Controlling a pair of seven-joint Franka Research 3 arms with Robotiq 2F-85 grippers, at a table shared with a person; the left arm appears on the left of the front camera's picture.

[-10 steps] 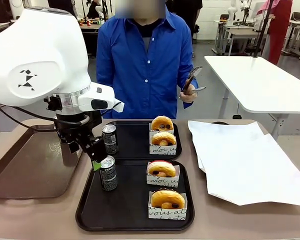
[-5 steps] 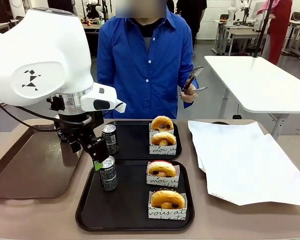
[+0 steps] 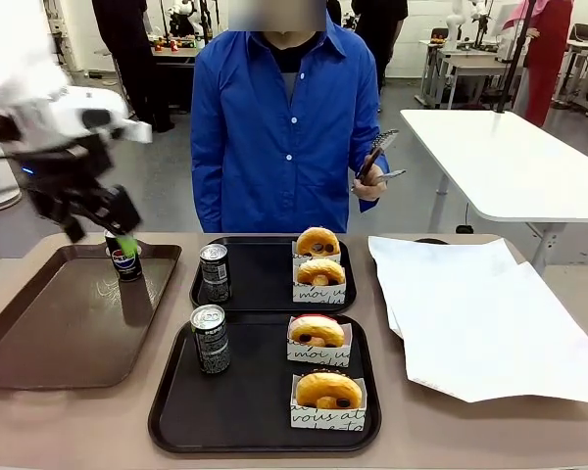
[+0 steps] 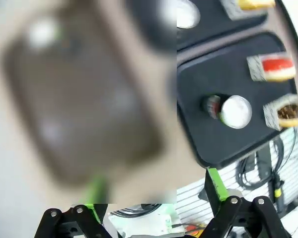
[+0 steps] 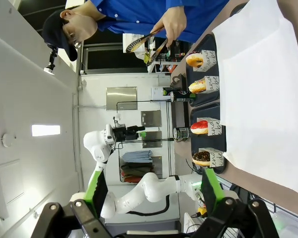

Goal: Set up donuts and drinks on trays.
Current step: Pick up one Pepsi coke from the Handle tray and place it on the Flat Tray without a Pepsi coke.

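Two black trays (image 3: 265, 431) are seen in the middle of the table, one behind the other. On the near tray, a soda can (image 3: 212, 339) is stood upright at the left, and two boxed donuts are placed at the right: one with red icing (image 3: 318, 333) and a golden one (image 3: 328, 390) in front of it. On the far tray, a second can (image 3: 215, 273) is stood at the left, and two more golden donuts in boxes (image 3: 319, 264) are set at the right.

A long brown tray (image 3: 39, 333) is laid at the left of the table. A third can (image 3: 125, 260) is stood at its far end. The left gripper (image 3: 103, 220) is held up in the air above that end, and it looks blurred. Its fingers are spread wide and nothing is held between them.

The right gripper (image 5: 151, 191) is seen in its own wrist view. Its green pads are kept well apart, with nothing between them.

White paper sheets (image 3: 470, 313) are spread at the right. Tongs (image 3: 377, 157) are held by the person in the blue shirt.
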